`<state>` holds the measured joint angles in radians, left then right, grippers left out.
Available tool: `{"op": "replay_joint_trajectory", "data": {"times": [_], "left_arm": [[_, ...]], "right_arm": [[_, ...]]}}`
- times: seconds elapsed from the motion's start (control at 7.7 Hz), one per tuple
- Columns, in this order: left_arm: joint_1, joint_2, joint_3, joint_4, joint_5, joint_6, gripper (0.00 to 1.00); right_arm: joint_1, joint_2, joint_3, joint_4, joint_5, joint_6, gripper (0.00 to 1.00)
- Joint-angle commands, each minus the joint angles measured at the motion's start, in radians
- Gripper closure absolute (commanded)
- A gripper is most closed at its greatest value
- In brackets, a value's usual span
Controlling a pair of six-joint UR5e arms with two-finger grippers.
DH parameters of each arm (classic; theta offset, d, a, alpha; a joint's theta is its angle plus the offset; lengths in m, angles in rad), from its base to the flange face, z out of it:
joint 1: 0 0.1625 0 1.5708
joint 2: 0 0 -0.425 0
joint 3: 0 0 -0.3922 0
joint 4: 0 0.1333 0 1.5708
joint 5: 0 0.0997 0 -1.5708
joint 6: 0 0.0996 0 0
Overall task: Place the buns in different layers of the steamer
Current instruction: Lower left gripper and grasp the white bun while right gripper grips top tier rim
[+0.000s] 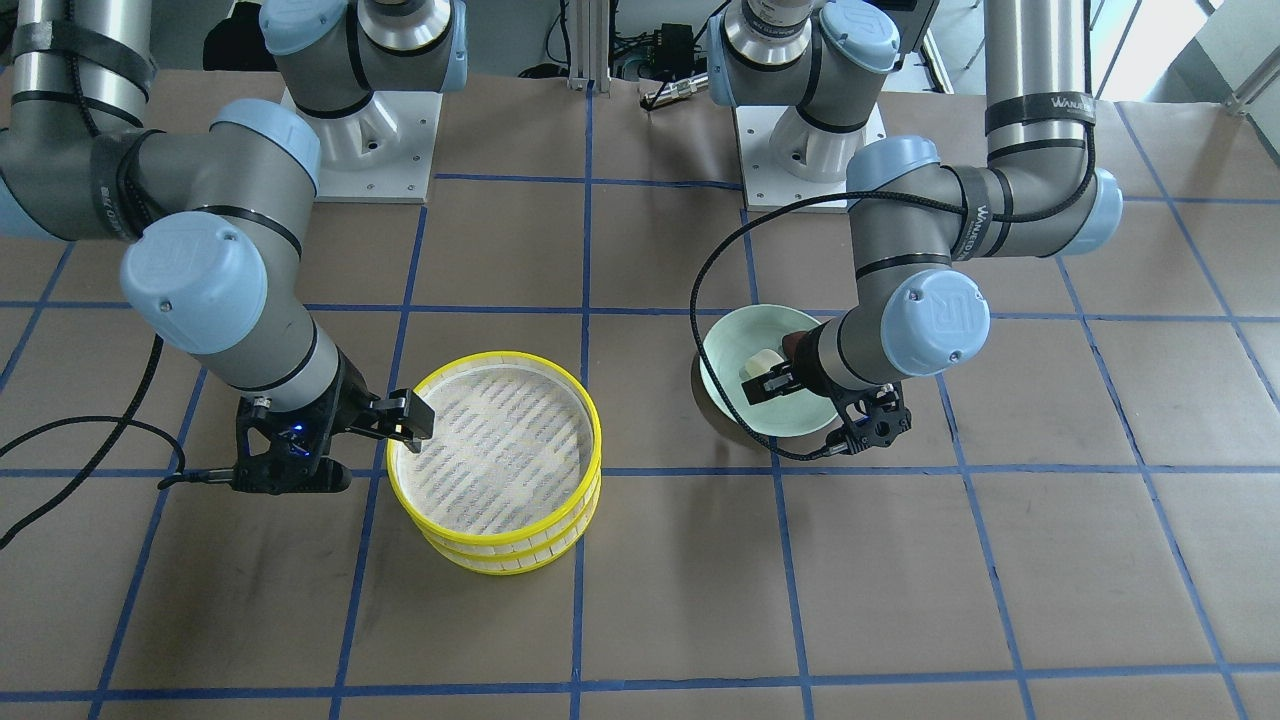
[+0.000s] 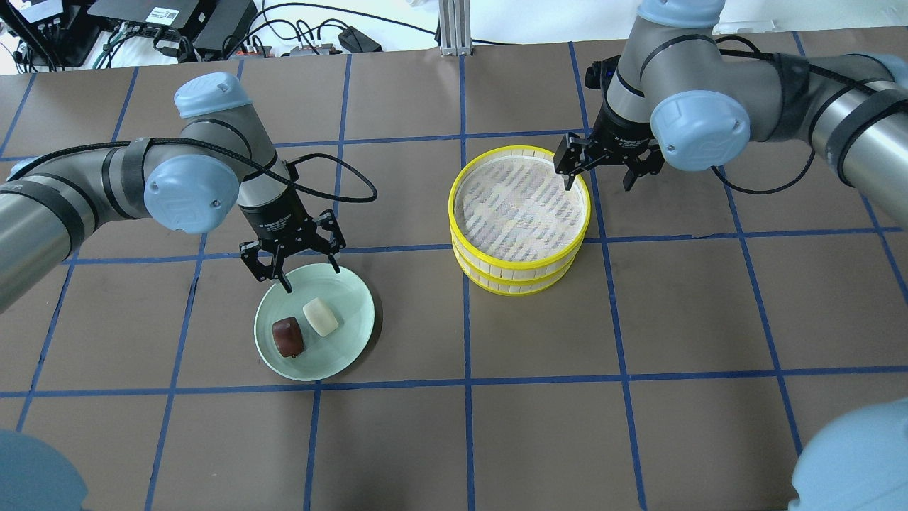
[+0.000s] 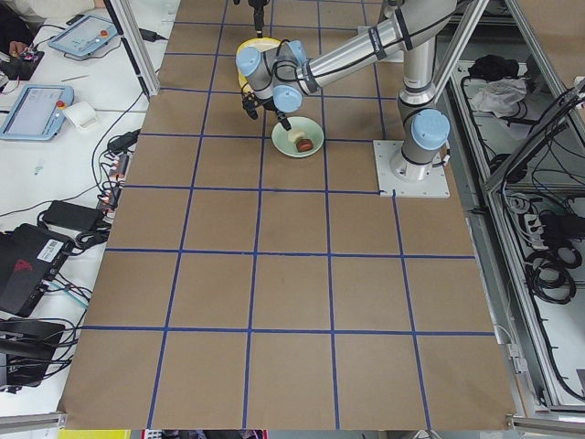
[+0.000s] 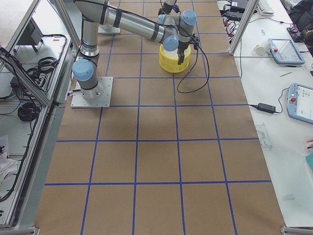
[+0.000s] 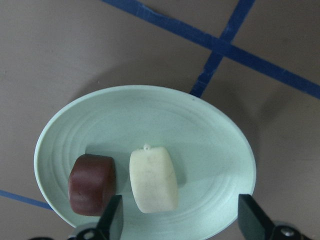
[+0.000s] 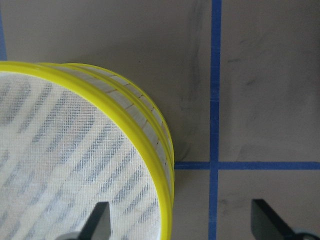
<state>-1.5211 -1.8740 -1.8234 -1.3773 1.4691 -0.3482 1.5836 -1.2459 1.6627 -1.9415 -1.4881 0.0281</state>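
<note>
Two yellow-rimmed steamer trays stand stacked; the top tray (image 2: 522, 265) is empty and sits on the lower tray (image 2: 518, 288). A creamy white bun (image 2: 320, 316) and a dark reddish-brown bun (image 2: 288, 336) lie side by side on a pale green plate (image 2: 351, 333). My left gripper (image 2: 310, 278) is open and empty, well above the plate's edge; the wrist view shows both buns (image 5: 153, 186) (image 5: 92, 184) below it. My right gripper (image 2: 598, 184) is open and empty, its fingers on either side of the top tray's rim (image 6: 135, 135).
The brown table (image 2: 681, 319) carries a grid of blue tape lines. Both arm bases (image 1: 365, 140) stand at the robot's side of the table. The left arm's black cable (image 2: 340, 170) loops over the table beside the plate.
</note>
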Motion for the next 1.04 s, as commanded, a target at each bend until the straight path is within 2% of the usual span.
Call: {"op": "replay_joint_trajectory", "data": {"times": [0.0, 0.52, 0.91], "left_arm": [[-0.001, -0.011, -0.017, -0.026, 0.007, -0.002, 0.19], [-0.001, -0.056, -0.020, -0.026, 0.005, -0.024, 0.20], [-0.001, -0.071, -0.017, -0.023, 0.007, -0.038, 0.20]], "right_arm": [[0.006, 0.042, 0.012, -0.020, 0.003, 0.027, 0.00], [0.016, 0.051, 0.014, -0.036, 0.003, 0.027, 0.02], [0.016, 0.052, 0.012, -0.056, 0.003, 0.027, 0.24]]}}
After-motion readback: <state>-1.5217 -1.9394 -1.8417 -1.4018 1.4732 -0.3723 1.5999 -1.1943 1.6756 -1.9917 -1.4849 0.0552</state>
